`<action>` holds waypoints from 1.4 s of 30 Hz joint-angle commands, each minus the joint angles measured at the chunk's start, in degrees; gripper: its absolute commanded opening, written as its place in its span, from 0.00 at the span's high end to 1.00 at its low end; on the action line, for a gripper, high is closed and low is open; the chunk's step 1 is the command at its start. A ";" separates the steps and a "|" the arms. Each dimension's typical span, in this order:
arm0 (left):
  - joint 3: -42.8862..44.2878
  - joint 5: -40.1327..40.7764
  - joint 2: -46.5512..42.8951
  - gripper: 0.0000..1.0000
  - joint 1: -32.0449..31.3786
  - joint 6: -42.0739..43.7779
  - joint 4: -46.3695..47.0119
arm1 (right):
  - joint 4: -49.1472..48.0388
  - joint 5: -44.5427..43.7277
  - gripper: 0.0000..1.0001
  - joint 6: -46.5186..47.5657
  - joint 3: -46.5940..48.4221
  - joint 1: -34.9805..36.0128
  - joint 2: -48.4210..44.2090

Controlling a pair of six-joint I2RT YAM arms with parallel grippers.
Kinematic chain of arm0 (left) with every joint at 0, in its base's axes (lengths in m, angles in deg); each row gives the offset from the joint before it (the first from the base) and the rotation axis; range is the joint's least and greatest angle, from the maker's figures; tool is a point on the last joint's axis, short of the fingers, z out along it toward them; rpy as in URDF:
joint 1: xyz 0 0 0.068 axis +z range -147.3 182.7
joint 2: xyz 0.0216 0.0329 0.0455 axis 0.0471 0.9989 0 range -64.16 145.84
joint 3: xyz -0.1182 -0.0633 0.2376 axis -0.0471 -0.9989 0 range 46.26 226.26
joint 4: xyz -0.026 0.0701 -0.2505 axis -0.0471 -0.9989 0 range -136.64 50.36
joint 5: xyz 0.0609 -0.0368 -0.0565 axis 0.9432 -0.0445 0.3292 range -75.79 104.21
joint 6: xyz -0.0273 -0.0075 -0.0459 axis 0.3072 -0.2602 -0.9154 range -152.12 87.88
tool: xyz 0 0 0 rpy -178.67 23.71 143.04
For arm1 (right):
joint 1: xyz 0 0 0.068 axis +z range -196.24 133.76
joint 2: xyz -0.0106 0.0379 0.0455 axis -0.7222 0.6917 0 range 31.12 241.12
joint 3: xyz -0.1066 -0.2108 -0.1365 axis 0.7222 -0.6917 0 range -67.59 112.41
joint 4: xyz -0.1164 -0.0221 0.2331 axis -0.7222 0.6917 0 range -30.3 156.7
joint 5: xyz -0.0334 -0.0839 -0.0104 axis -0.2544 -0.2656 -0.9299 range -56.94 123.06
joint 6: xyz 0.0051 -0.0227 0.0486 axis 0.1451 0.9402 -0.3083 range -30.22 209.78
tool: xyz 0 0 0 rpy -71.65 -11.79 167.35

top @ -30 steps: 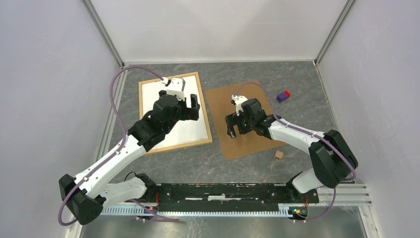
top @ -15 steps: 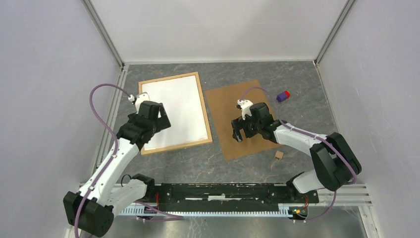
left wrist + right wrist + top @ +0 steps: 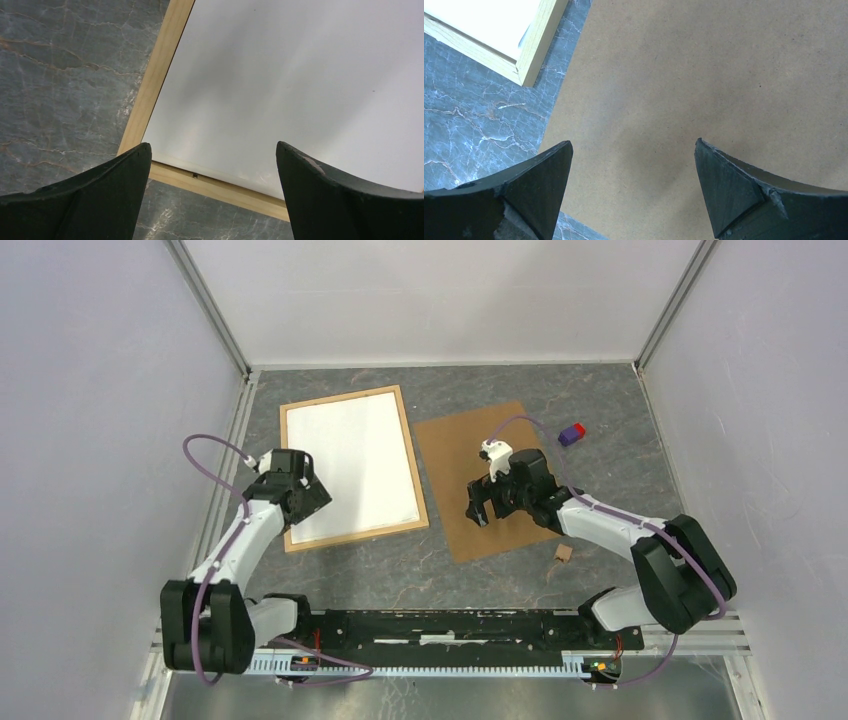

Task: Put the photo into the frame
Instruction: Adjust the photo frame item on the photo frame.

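I am seeing the left gripper (image 3: 305, 496) standing with its jaws spread wide and nothing between them, hanging over the near-left corner of the frame (image 3: 413, 455). In the left wrist view both dark fingertips (image 3: 125, 170) are sitting low in the picture. The light wooden strip (image 3: 155, 80) is running up between them along the left, and the near strip is crossing just under them. I cannot tell whether the fingers are touching the wood.

A white sheet (image 3: 350, 460) is filling the frame from strip to strip. I am not able to tell whether this is the photo lying face down, since only plain white is showing. The frame itself is lying flat on the grey marbled table (image 3: 480, 385), left of centre.

The right gripper (image 3: 478, 510) is also gaping wide and holding nothing, hanging over the near-left part of the brown backing board (image 3: 450, 460). This board is lying flat just beside the frame's right strip. In the right wrist view the frame's near-right corner (image 3: 531, 55) is showing at the upper left.

Beyond the board, a small purple and red block (image 3: 571, 433) is resting by its far-right corner and a small tan block (image 3: 563, 553) by its near-right corner.
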 commanded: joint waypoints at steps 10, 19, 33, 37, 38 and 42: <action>-0.12 -7.22 10.81 0.00 2.14 -1.11 8.57 | -2.43 -0.06 0.02 -0.32 -0.56 -0.38 -1.11; -0.36 -11.04 15.85 0.00 2.26 0.39 12.36 | -2.58 0.37 0.02 -0.48 -0.80 -0.31 -1.08; 9.03 -9.06 8.49 0.00 2.40 3.54 4.12 | -3.14 0.77 0.02 -0.76 -1.00 -0.31 -0.39; 11.58 -11.28 9.46 0.00 2.40 3.70 3.46 | -3.20 0.66 0.02 -0.73 -1.00 -0.35 -0.22; 12.26 -13.36 9.62 0.00 2.38 4.51 3.05 | -3.20 0.57 0.02 -0.77 -0.97 -0.34 -0.22; 11.44 -21.10 7.07 0.00 0.08 6.82 6.62 | -3.22 0.05 0.02 -0.57 -0.99 -0.31 0.17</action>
